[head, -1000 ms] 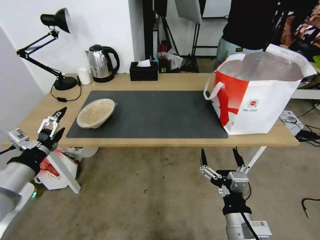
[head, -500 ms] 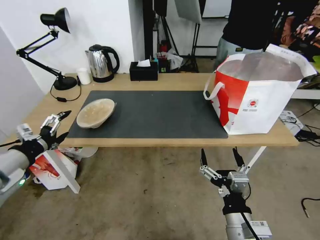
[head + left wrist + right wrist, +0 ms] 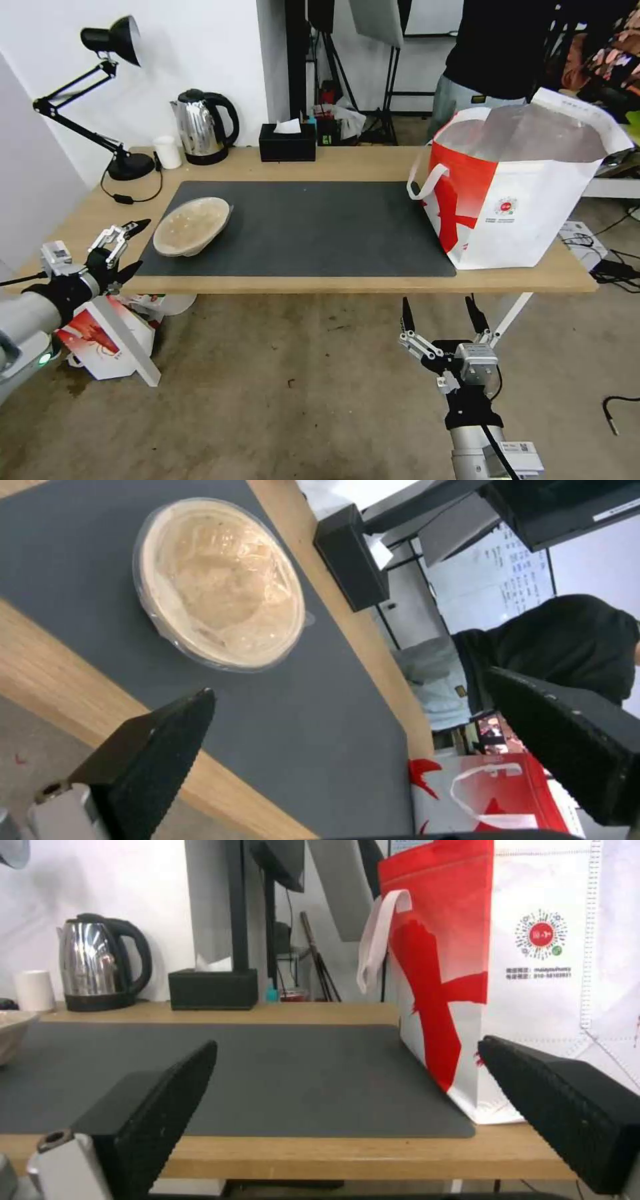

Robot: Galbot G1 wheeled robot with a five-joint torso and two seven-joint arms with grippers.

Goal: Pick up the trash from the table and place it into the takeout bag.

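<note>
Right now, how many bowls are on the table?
1. A shallow tan bowl sits on the dark mat at the table's left end, near the open left claw. More trash may be hidden inside the takeout bag.

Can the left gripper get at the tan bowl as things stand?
Probably yes: the left gripper is open at the table's near-left edge, the tan bowl sits just beyond on the mat, nothing between.

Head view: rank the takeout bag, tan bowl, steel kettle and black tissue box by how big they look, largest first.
1. takeout bag, clearly largest.
2. tan bowl and steel kettle: they look about alike, and the kettle stands farther back, so I won't rank them.
3. black tissue box, smallest, also at the far edge.
</note>
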